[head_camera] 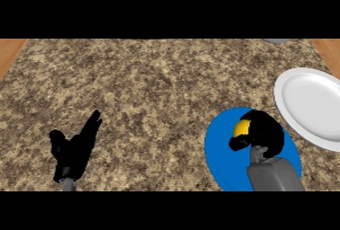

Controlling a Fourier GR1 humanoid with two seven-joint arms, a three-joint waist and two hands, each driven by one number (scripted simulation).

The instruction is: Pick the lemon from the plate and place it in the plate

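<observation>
**Right hand curled on the lemon over the blue plate**

At lower right, the grey right forearm (pixel 275 176) rises over the flat round blue plate (pixel 222 152). The black right hand (pixel 256 130) curls round the yellow lemon (pixel 242 128) above that plate. At lower left, the black left hand (pixel 74 150) rests open, fingers up. Speckled brown granite counter (pixel 146 90) fills the frame. At right edge lies the round white plate (pixel 312 105), just beside the blue one.

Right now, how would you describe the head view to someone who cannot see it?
The right hand curls around a yellow lemon over a blue plate on a speckled counter. A white plate sits beside it; the left hand rests open.
</observation>
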